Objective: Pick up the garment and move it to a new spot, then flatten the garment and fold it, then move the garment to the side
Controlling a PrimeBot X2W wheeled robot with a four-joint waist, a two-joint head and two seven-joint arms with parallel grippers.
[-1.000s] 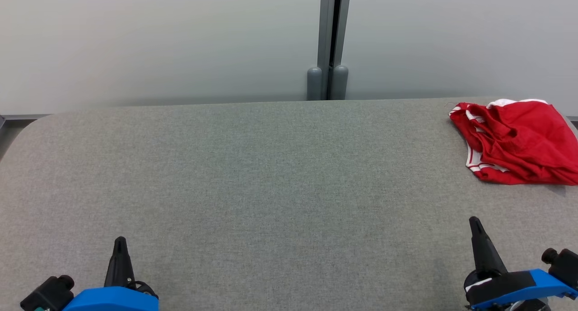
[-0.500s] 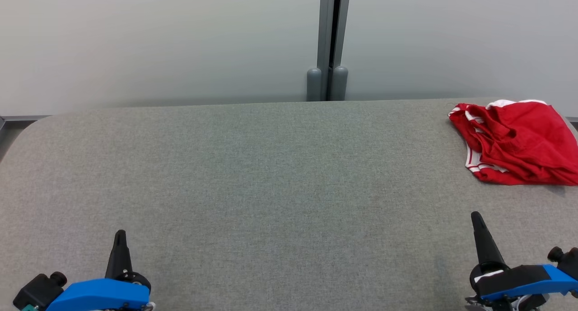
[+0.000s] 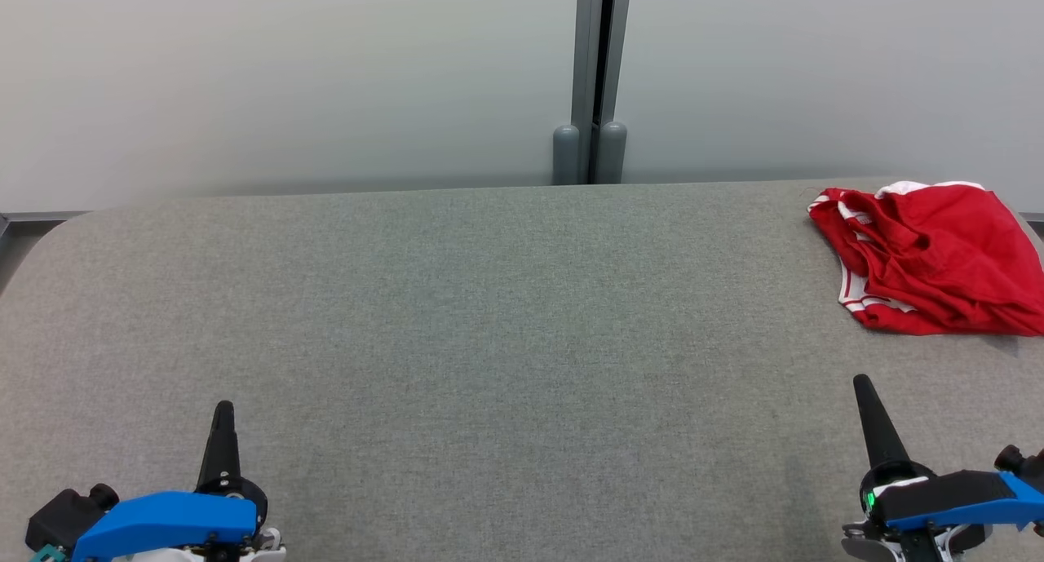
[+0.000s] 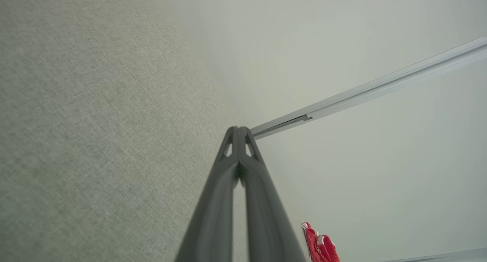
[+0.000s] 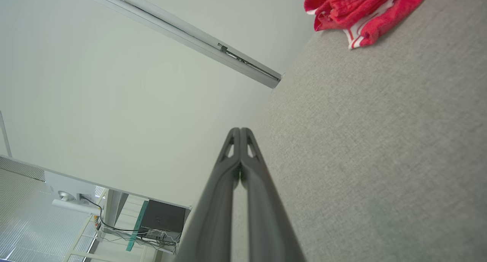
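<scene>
Well apart, left gripper (image 3: 222, 419) and right gripper (image 3: 866, 399) point forward, closed, clear of garment (image 3: 938, 260).

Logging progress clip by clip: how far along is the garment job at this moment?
Done: nothing visible yet. The red garment lies crumpled at the far right of the grey table, neither flattened nor folded.
In hand: nothing. The left gripper and right gripper are both shut and empty, near the front edge, apart from the garment.
Left: pick up, relocate, flatten, fold, set aside.
</scene>
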